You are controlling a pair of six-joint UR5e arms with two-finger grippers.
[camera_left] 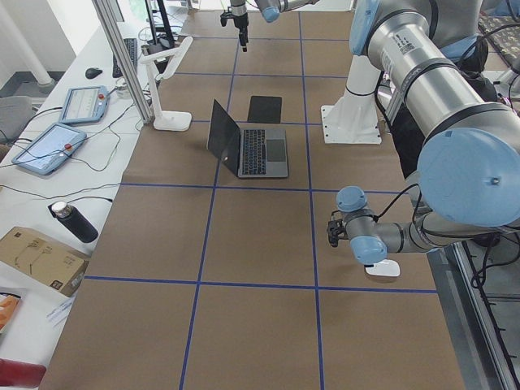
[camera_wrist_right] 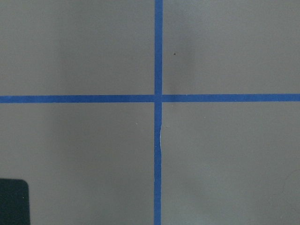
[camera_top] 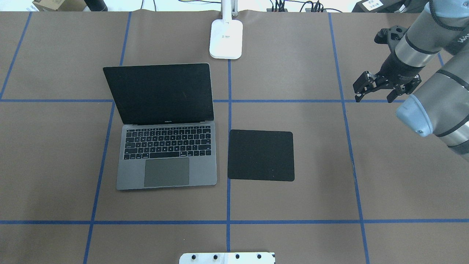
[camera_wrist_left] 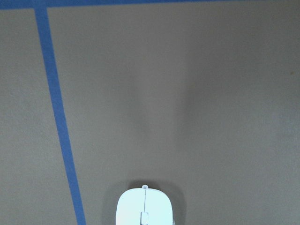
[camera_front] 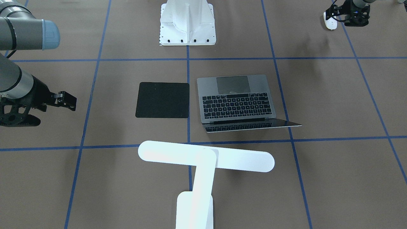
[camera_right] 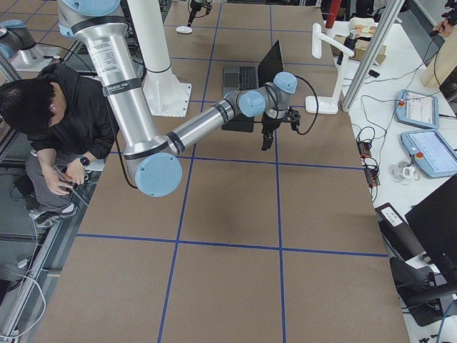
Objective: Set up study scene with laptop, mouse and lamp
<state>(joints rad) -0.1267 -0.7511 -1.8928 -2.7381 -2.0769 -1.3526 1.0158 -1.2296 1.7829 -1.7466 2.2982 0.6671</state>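
The laptop (camera_top: 166, 157) stands open left of centre, its dark screen upright and facing the robot. Behind it rises the white lamp (camera_front: 206, 157), its base (camera_top: 226, 38) at the table's far edge. The white mouse (camera_front: 330, 23) lies on the brown table far off on the robot's left side, and it shows at the bottom edge of the left wrist view (camera_wrist_left: 143, 210). My left gripper (camera_front: 347, 19) hovers beside the mouse, open, holding nothing. My right gripper (camera_top: 373, 97) hangs open and empty above a tape crossing, right of the pad.
A flat black square pad (camera_top: 261, 155) lies just right of the laptop. The white bolted pedestal (camera_front: 187, 24) stands at the robot's side. Blue tape lines grid the table. A person (camera_right: 57, 121) sits beside the table's near side.
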